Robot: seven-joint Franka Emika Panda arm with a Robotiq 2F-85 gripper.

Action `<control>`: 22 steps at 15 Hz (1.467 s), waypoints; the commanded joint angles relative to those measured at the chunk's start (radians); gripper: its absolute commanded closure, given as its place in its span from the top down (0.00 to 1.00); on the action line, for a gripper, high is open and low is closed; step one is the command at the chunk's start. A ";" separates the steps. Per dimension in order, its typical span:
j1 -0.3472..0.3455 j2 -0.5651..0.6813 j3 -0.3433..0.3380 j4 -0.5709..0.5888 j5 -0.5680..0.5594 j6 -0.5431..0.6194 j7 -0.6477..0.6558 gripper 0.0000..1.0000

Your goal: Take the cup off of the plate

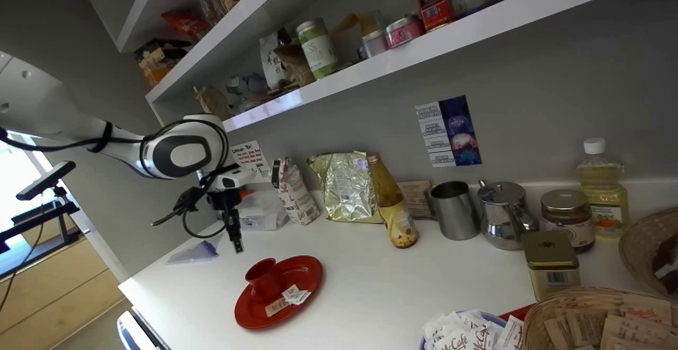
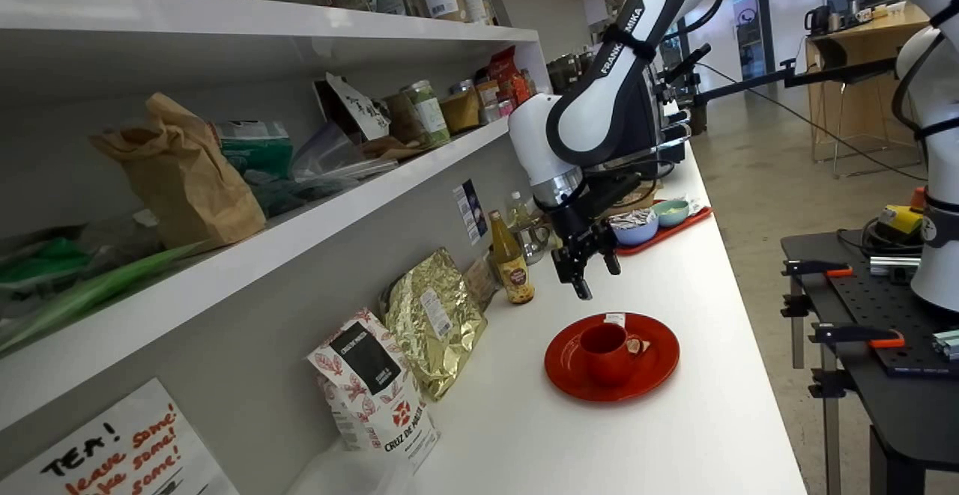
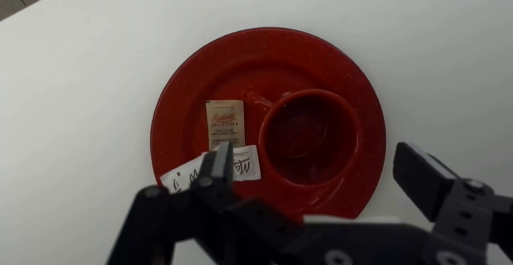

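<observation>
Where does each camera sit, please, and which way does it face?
An exterior view: above the counter, facing lengthwise along it, shelves at picture left; arm and claw show.
An exterior view: near a wicker basket, facing the wall obliquely; arm and claw at picture left.
Wrist view: on the wrist, facing down onto cup and plate; claw fingers show.
Shared: both exterior views show the yellow bottle and gold bag.

A round, glossy red plate [image 3: 270, 42] is laid flat on a white counter [image 2: 644, 450]. On it, off centre, a red cup [image 3: 308, 134] is stood upright, its mouth turned upward, its handle seen in the wrist view.
</observation>
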 commanded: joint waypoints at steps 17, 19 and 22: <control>0.067 0.198 -0.082 0.079 -0.017 0.009 0.122 1.00; 0.067 0.205 -0.086 0.085 -0.018 0.010 0.121 1.00; 0.058 0.219 -0.101 0.095 -0.022 0.016 0.116 1.00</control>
